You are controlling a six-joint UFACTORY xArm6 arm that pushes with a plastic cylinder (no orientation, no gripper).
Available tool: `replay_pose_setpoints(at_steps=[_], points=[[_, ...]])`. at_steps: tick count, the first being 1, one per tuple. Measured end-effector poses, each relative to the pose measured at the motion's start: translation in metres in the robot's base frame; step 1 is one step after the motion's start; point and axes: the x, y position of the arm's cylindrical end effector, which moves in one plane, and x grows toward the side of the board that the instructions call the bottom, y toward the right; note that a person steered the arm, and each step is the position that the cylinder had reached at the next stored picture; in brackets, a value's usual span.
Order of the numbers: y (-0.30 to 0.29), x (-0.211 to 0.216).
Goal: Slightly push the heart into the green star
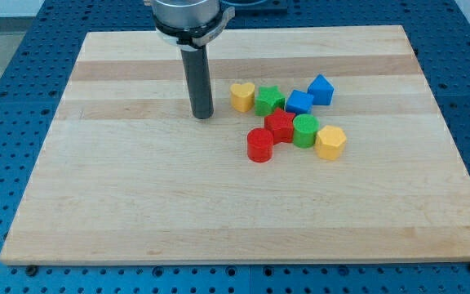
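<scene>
The yellow heart (241, 95) lies on the wooden board, touching the left side of the green star (268, 100). My tip (203, 116) rests on the board to the left of the heart, a short gap away and slightly lower in the view. The rod rises straight up to the arm at the view's top.
To the right of the star sit a blue block (299, 102) and a blue triangular block (321, 89). Below the star are a red star-like block (280, 126), a red cylinder (259, 145), a green cylinder (304, 131) and a yellow hexagon (330, 142). The board's edge (243, 261) runs along the view's bottom.
</scene>
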Motion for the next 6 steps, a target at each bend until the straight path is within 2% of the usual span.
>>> replay_pose_setpoints(at_steps=[2,6], points=[[0.025,0.0],[0.038,-0.014]])
